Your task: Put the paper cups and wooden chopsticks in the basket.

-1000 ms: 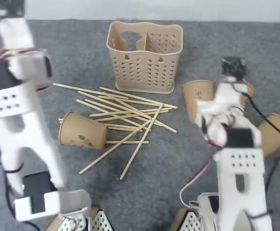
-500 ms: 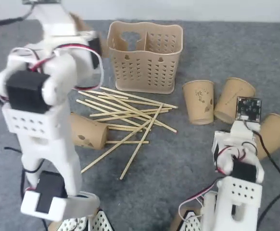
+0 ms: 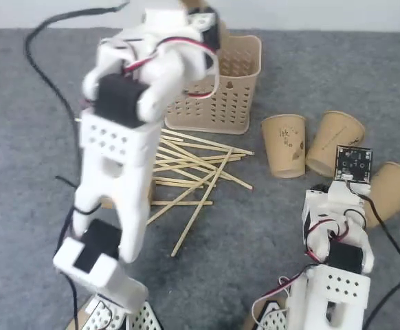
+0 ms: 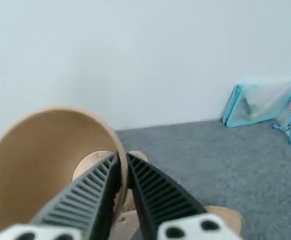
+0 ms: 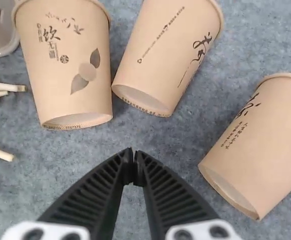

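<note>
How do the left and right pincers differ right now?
Load: the left pincer is shut on the rim of a paper cup; the right pincer is shut on nothing.
Position: the left pincer is raised by the basket, facing the wall; the right pincer points down at the carpet, short of three paper cups lying there.
Shared: both are black, ribbed and closed.

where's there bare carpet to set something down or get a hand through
Free: the carpet left of the left arm, the patch between the chopsticks and the right arm, and the stretch right of the basket beyond the three cups. Crowded: in front of the basket, where chopsticks pile up under the left arm.
</note>
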Controlling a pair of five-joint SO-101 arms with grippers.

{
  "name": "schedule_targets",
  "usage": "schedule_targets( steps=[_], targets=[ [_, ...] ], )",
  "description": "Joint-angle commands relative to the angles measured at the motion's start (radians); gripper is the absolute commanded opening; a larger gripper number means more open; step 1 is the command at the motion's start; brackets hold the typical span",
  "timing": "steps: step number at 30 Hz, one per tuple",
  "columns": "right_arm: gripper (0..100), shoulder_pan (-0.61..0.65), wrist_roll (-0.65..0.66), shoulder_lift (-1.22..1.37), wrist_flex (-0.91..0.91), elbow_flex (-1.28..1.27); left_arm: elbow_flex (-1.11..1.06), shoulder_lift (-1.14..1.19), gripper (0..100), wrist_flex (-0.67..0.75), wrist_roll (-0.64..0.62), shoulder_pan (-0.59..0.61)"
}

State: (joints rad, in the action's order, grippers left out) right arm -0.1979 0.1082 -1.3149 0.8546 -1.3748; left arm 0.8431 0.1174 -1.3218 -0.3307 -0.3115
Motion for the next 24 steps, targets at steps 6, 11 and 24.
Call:
schedule_targets(
  steps=[6,11,24],
  targets=[
    [1.2,-0.012,0.012,-0.025,-0.022,0.006,0.021,0.109,1,0.161,0.003,-0.063],
    [1.2,-0.012,0.012,-0.025,-0.022,0.006,0.035,0.187,1,0.18,0.063,-0.064],
    [1.2,0.013,0.014,-0.025,-0.016,0.006,0.274,0.41,1,0.091,0.187,-0.063]
  ],
)
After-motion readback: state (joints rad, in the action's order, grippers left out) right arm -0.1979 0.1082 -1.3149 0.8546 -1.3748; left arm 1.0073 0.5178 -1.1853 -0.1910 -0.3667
